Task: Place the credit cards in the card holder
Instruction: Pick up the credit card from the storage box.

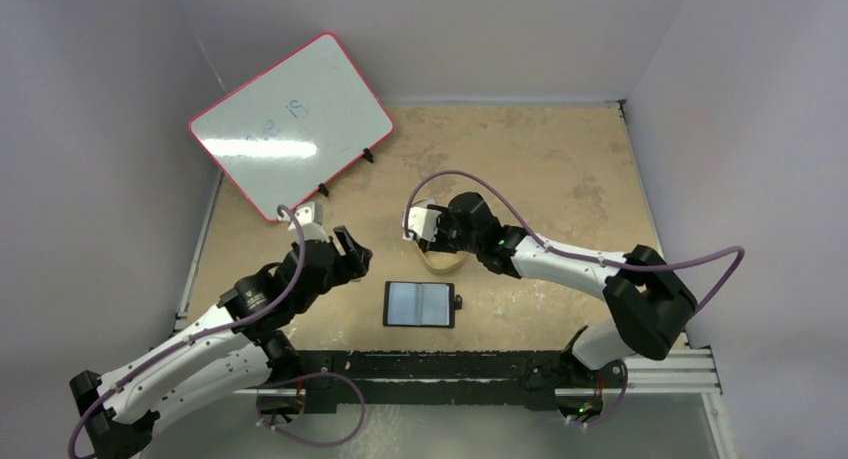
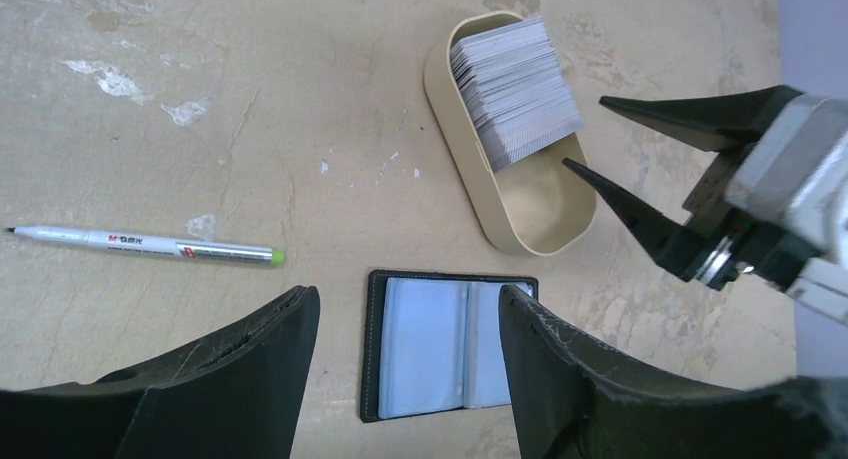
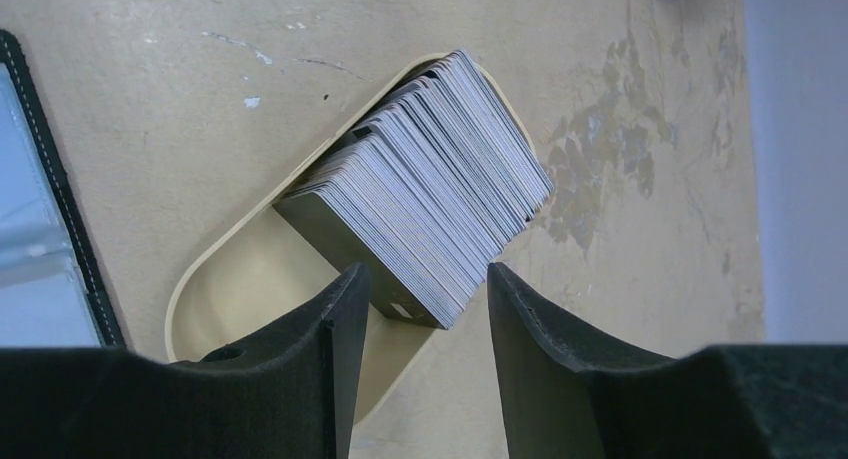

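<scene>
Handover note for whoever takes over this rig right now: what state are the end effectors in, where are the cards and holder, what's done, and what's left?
Left end effector: open, empty, raised to the left of the card holder, which lies unfolded flat on the table.
Right end effector: open, empty, over the credit cards, a leaning stack in the tan tin, apart from the holder.
Done: holder is open; no card shows in its pockets.
Left: take cards from the tin and slide them into the pockets.
</scene>
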Available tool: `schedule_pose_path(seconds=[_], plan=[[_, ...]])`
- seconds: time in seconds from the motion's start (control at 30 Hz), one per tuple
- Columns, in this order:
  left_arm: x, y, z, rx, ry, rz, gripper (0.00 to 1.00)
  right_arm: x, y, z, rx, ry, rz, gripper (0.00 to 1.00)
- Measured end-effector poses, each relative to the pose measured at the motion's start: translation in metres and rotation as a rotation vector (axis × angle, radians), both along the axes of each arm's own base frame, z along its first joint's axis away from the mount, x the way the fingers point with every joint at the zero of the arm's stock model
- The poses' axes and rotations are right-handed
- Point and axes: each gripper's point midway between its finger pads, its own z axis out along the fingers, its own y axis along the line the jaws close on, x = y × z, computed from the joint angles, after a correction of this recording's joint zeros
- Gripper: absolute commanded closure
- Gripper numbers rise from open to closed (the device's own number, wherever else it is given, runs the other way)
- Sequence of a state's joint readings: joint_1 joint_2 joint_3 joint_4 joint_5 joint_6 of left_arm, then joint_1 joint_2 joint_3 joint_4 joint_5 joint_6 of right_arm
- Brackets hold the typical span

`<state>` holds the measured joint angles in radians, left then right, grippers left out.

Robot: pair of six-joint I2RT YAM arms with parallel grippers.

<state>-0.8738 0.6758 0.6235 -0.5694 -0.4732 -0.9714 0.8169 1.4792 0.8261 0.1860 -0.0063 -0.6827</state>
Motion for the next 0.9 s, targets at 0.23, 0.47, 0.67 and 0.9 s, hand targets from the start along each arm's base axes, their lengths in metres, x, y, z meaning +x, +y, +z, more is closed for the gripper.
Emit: schedule_pose_path(seconds=[0.23, 0.47, 0.67, 0.9], plan=[[-0.005, 0.009, 0.015, -0.025, -0.049, -0.003, 0.34, -0.004, 0.007, -0.012, -0.068, -0.029, 0.129, 0.51], [-0.005, 0.011, 0.018, -0.032, -0.059, 0.001, 0.34, -0.005, 0.006, -0.037, -0.148, -0.013, 0.180, 0.51], [-0.005, 0.011, 0.017, -0.030, -0.057, 0.001, 0.34, -0.002, 0.005, -0.044, -0.177, -0.024, 0.188, 0.55], [-0.005, 0.011, 0.016, -0.024, -0.053, 0.001, 0.34, 0.006, 0.004, -0.042, -0.184, -0.061, 0.165, 0.66]])
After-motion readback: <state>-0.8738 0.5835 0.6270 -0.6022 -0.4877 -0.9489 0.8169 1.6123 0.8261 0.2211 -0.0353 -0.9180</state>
